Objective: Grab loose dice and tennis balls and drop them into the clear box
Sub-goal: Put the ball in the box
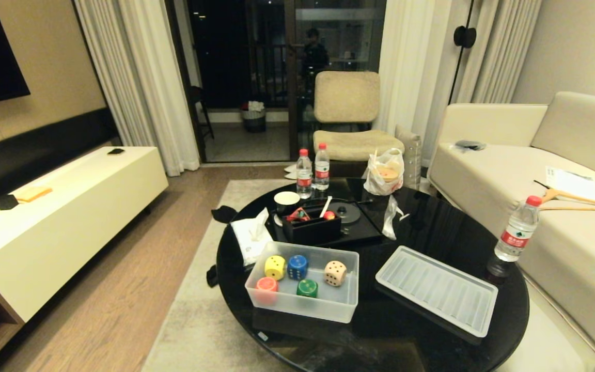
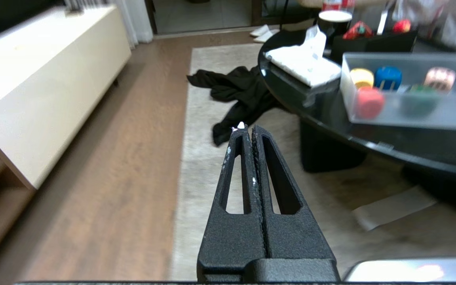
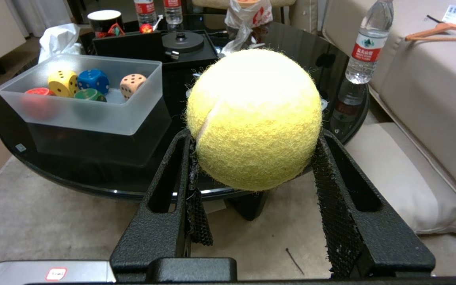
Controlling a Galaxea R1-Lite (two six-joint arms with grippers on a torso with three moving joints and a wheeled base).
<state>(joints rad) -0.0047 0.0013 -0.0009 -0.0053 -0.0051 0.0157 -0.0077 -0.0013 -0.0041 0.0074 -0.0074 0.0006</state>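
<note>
Yellow-green tennis ball [image 3: 254, 118] — clamped in right claw [image 3: 253, 158] | left claw [image 2: 248, 132] closed, empty — off-table

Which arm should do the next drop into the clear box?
Right. The right gripper already holds a tennis ball, just short of the table, with the clear box ahead. The left gripper is shut and empty over the rug.

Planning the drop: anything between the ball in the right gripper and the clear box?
Nothing visible. The right gripper holds the tennis ball short of the table edge; the clear box is open-topped, its lid lying on the table beside it.
</note>
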